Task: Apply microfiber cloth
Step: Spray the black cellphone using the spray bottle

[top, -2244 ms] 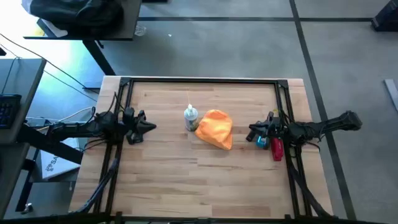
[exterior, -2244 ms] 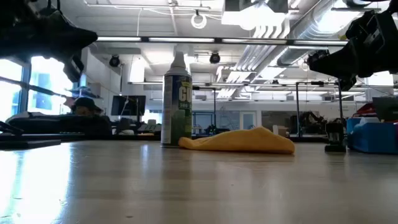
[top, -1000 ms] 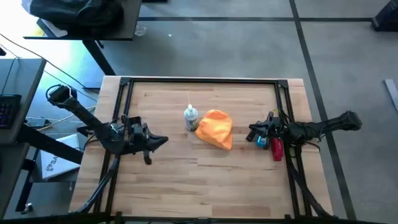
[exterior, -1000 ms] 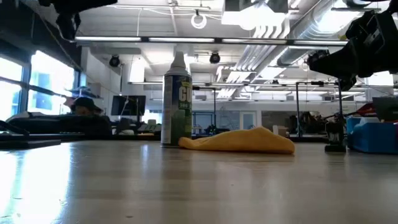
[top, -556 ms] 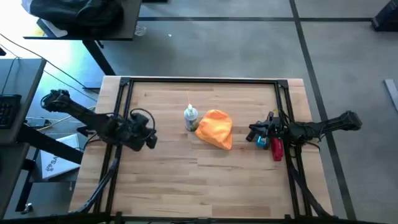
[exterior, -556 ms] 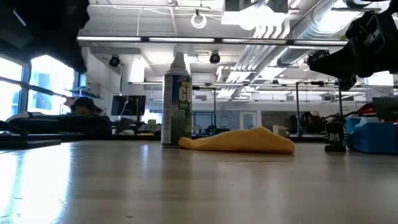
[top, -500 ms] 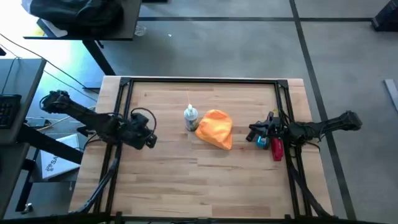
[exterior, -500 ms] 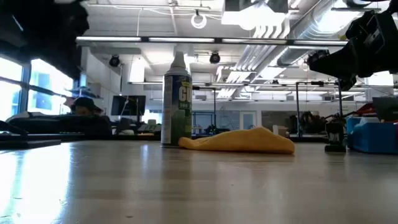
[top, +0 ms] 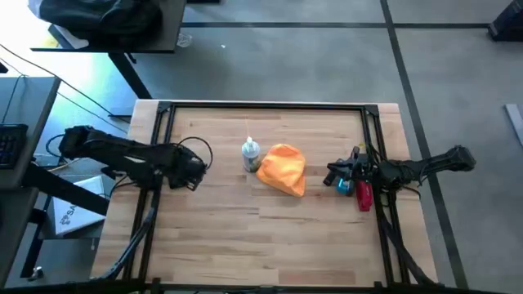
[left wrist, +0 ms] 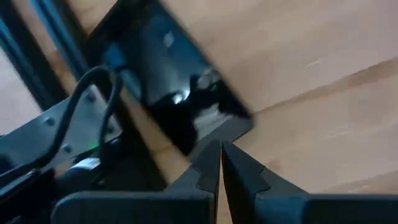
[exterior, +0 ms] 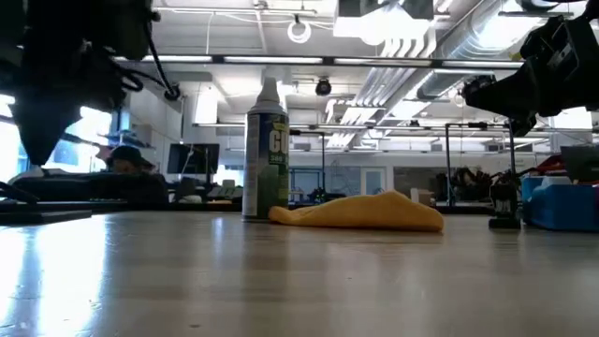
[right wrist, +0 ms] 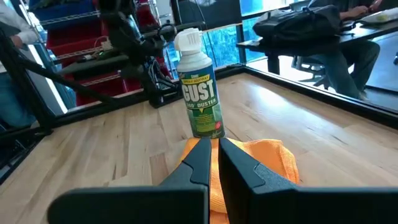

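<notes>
Orange cloth (top: 283,169), crumpled, lay near the middle of the wooden desk (top: 270,237), touching or just beside an upright can (top: 250,154) marked "GUST" on its side away from the right arm. Left pincer (left wrist: 221,163) stood over the desk's left part, well apart from the cloth, fingers pressed together and holding nothing; just past its tips lay a black phone (left wrist: 166,87) with a glossy face. Right pincer (right wrist: 214,155) hung at the desk's right part, near the cloth and pointed at it and the can, fingers nearly closed, a thin gap between them, nothing held. Low view showed the cloth flat beside the can.
</notes>
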Available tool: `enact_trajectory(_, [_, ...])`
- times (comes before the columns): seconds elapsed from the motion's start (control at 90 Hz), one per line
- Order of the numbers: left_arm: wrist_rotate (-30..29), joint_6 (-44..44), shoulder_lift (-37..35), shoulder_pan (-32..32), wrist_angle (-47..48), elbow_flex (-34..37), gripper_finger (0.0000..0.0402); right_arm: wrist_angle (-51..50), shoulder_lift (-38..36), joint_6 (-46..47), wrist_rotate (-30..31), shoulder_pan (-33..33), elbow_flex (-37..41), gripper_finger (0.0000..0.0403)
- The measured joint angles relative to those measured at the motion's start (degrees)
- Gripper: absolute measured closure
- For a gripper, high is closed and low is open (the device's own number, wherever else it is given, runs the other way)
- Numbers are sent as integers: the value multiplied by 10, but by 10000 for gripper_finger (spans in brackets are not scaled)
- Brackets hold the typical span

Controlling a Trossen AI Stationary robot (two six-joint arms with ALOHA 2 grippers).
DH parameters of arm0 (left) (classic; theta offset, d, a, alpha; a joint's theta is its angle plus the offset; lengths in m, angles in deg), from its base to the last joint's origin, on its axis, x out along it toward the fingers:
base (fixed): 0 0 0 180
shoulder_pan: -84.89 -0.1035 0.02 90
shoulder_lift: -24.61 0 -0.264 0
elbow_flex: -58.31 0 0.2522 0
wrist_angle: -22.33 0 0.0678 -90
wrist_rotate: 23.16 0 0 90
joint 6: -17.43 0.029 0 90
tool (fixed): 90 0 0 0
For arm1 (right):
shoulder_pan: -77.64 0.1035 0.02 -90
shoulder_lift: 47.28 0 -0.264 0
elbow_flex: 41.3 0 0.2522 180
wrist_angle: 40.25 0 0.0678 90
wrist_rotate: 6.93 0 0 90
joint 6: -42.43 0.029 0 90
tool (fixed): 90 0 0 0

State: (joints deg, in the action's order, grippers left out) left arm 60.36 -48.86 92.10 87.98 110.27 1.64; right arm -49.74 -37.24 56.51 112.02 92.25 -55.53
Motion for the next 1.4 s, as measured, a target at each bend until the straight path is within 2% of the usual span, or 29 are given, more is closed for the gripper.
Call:
enact_trajectory(0.267, [-20,82,32,-65,-8,0,402,0,0,0,0,0,0,402])
enact_trajectory(0.644, [-13,148,132,-114,-9,0,402,0,0,0,0,0,0,402])
enact_trajectory(1.1, [-30,169,240,-83,-50,0,402,0,0,0,0,0,0,402])
enact_trajectory(1.4, [-28,154,294,-36,-62,0,402,0,0,0,0,0,0,402])
